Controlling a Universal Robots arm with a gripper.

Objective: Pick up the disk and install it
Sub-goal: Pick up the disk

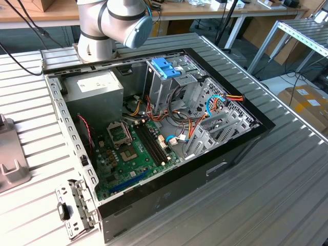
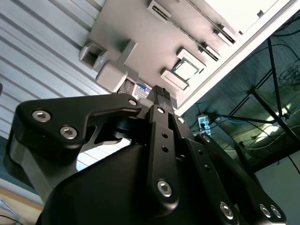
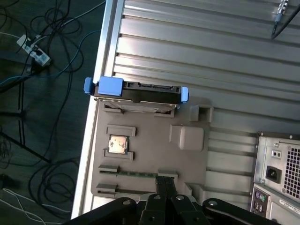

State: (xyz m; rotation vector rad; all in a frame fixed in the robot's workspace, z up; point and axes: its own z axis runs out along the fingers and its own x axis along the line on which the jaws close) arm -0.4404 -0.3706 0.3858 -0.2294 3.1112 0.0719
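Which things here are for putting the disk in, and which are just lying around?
For the job:
- the disk, standing on edge in the grey tray
- the gripper, over that tray
- the open computer case

Just lying about:
- the small square chip and the memory stick in the same tray
- the floor cables
- the cardboard box

You see the disk (image 3: 136,96) standing on edge in a slot at the end of the grey fixture plate (image 3: 150,150). Its body is dark, with blue rails at both ends, connector edge up, near the table (image 3: 197,47) edge.
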